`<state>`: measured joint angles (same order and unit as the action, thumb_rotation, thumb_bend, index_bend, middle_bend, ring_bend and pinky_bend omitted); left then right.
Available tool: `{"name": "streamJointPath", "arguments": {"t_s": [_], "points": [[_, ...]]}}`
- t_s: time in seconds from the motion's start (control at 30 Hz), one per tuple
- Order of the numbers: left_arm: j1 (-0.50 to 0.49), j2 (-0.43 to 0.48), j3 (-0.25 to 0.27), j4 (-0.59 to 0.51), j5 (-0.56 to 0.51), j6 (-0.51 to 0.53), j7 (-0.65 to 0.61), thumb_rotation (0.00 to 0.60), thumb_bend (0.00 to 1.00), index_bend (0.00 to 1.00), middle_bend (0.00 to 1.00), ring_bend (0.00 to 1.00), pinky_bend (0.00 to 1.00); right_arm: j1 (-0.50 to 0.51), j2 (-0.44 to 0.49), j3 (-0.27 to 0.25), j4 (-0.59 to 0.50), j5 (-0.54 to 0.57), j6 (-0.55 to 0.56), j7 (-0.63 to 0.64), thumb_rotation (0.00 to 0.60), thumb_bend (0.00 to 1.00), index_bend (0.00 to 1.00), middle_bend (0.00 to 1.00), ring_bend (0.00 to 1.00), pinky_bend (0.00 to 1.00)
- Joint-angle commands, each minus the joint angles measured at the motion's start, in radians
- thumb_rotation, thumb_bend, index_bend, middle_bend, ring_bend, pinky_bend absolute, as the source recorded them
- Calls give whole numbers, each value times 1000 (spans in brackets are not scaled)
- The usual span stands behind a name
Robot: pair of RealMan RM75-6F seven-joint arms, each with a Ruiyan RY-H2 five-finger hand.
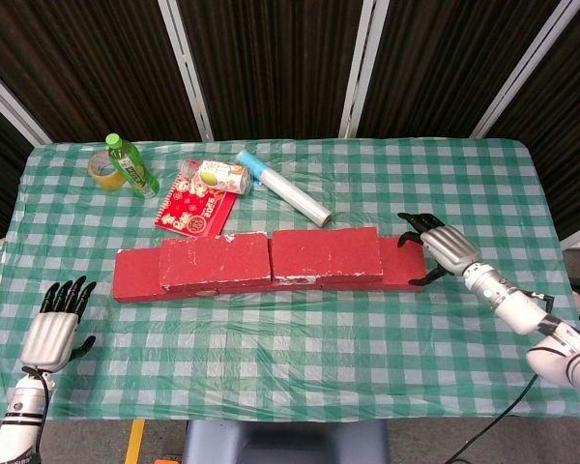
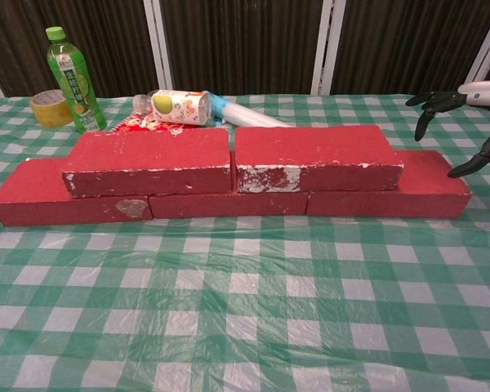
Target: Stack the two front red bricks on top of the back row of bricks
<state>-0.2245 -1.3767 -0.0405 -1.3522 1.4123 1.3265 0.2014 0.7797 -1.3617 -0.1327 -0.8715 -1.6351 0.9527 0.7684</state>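
Observation:
Two red bricks lie on top of the back row: the left top brick [image 1: 216, 261] [image 2: 147, 159] and the right top brick [image 1: 326, 254] [image 2: 314, 155], end to end. The back row [image 1: 135, 275] [image 2: 429, 192] sticks out beneath them at both ends. My right hand [image 1: 442, 248] [image 2: 478, 98] hovers just off the row's right end, fingers spread, holding nothing and apart from the bricks. My left hand [image 1: 53, 324] is open near the table's front left edge, far from the bricks; only the head view shows it.
Behind the bricks stand a green bottle [image 1: 130, 166] [image 2: 71, 77] and a tape roll [image 1: 102, 166] [image 2: 49, 108]. A red packet [image 1: 193, 208], a lying drink bottle [image 1: 217, 176] [image 2: 175, 104] and a film roll [image 1: 285, 188] sit at the back centre. Checked cloth covers the table.

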Motion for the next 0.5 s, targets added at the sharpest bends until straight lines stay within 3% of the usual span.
{"name": "streamJointPath", "arguments": {"t_s": [0.03, 0.5], "points": [[0, 1, 0, 0, 1, 0, -2, 600, 259, 0, 0, 0, 40, 2, -6, 3, -4, -3, -5, 5, 600, 55, 444, 8, 0, 0], [1, 5, -1, -6, -2, -3, 0, 600, 267, 0, 0, 0, 40, 32, -41, 15, -17, -15, -53, 28, 600, 55, 419, 0, 0, 0]]}}
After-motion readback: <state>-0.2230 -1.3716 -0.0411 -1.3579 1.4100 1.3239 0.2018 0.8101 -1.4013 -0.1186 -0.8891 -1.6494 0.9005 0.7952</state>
